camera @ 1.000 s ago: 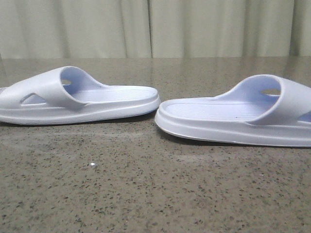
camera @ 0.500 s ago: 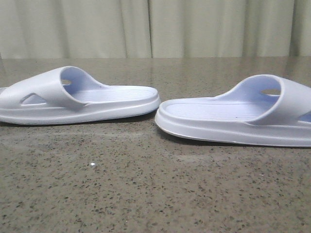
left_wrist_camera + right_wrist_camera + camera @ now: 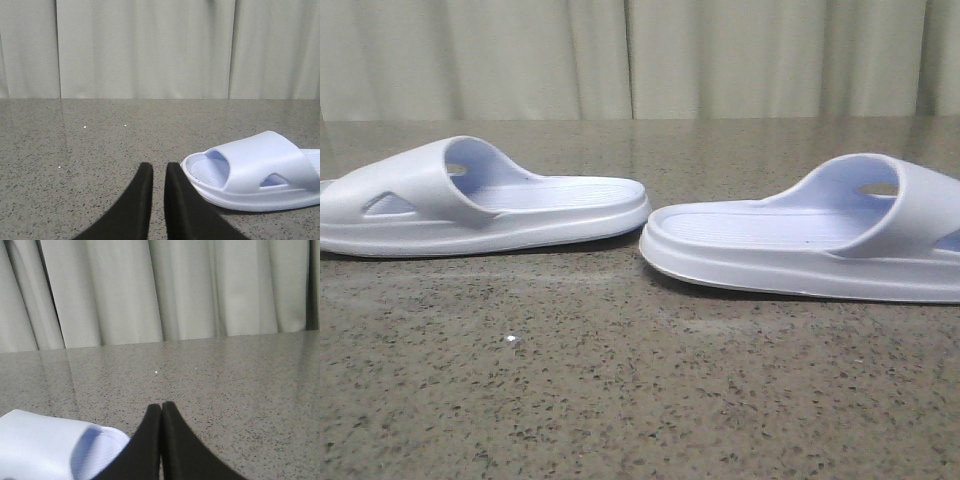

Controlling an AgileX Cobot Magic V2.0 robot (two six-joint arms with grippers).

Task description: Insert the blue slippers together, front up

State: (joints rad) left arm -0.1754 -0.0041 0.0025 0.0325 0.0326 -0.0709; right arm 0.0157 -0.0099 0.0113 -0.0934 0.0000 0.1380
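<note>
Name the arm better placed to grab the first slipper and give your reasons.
Likely left. The left gripper, fingers slightly parted, sits right beside the left slipper, toe end facing it. The right gripper is shut, and the right slipper lies mostly out of frame.

Left slipper (image 3: 470, 200) toe cut off; right slipper (image 3: 810, 235) toe cut off.

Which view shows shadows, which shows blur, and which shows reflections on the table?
Front view: dark shadows under both slippers. Right wrist view: slipper soft and blurred. Left wrist view: table faintly mirrors the curtain.
</note>
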